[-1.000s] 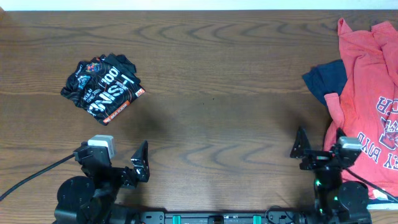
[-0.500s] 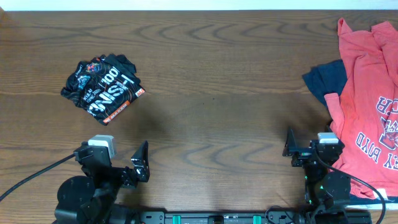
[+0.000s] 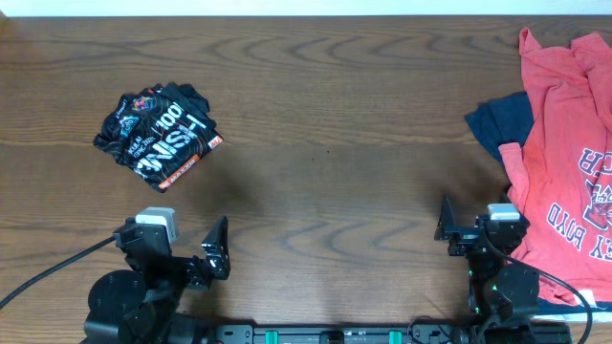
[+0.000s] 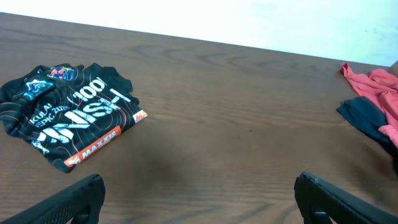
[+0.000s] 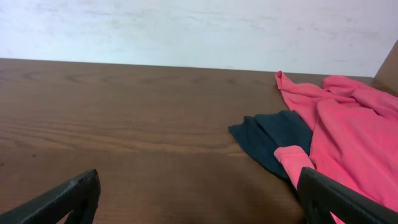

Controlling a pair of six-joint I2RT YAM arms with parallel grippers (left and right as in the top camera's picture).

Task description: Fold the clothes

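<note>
Two arms sit low at the near edge of a wide, dark wooden table point(image 3: 325, 115), neither touching any cloth. A red T-shirt point(image 3: 564, 124) with navy and white lettering lies crumpled over the far right corner, the largest thing on the table.

The black sports jersey point(image 3: 158, 134) lies on the left side, well away from the red shirt. It is drawn into a compact, slightly lumpy packet, with white and orange logos facing up. Judging from this, the folding looks done or nearly done, with at most a tidying press left.

A plain navy garment point(image 3: 502, 124) pokes out from under the red shirt's left edge.

The left gripper point(image 4: 199, 180) has its fingers spread wide and holds nothing. The right gripper point(image 5: 199, 176) is likewise spread and empty, just beside the red shirt's hem.

Any further touch on the jersey would probably fall to the left arm, reaching forward and leftward over bare wood. Nothing blocks that path.
</note>
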